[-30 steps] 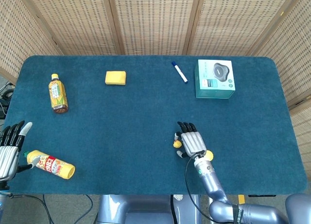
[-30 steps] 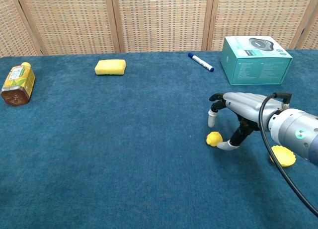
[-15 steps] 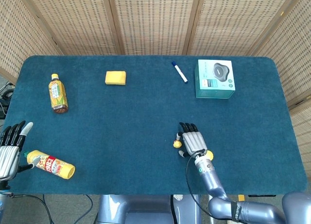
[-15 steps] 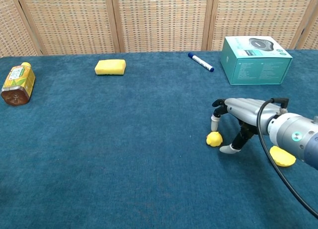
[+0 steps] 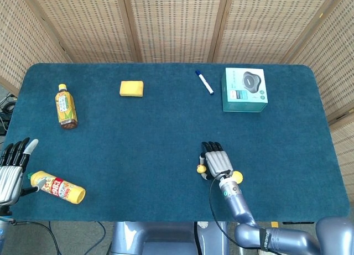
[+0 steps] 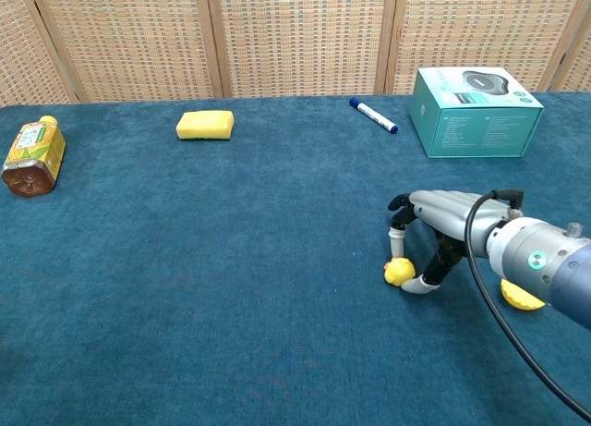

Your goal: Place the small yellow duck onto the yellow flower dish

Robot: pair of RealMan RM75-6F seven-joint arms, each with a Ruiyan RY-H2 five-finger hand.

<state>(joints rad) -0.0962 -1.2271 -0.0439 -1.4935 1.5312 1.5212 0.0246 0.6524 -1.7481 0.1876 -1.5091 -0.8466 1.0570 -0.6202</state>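
Observation:
The small yellow duck (image 5: 202, 168) (image 6: 399, 272) sits on the blue tablecloth at the front right. My right hand (image 5: 217, 162) (image 6: 443, 218) arches over it, palm down. One fingertip presses on the duck's top and the thumb touches its right side, so the duck is pinched between them. The yellow flower dish (image 5: 237, 176) (image 6: 522, 295) lies just right of the hand, partly hidden behind the wrist. My left hand (image 5: 12, 166) rests off the table's left front edge with its fingers spread and holds nothing; only the head view shows it.
A green-capped bottle (image 5: 57, 187) lies beside the left hand. A tea bottle (image 5: 66, 105) (image 6: 34, 155) lies at the left. At the back are a yellow sponge (image 5: 131, 88) (image 6: 205, 125), a blue marker (image 5: 203, 82) (image 6: 373, 115) and a teal box (image 5: 244, 89) (image 6: 476, 112).
My right hand has dropped lower. Its finger and thumb have closed in on the duck, which shifted a little with them. The left hand is unmoved.

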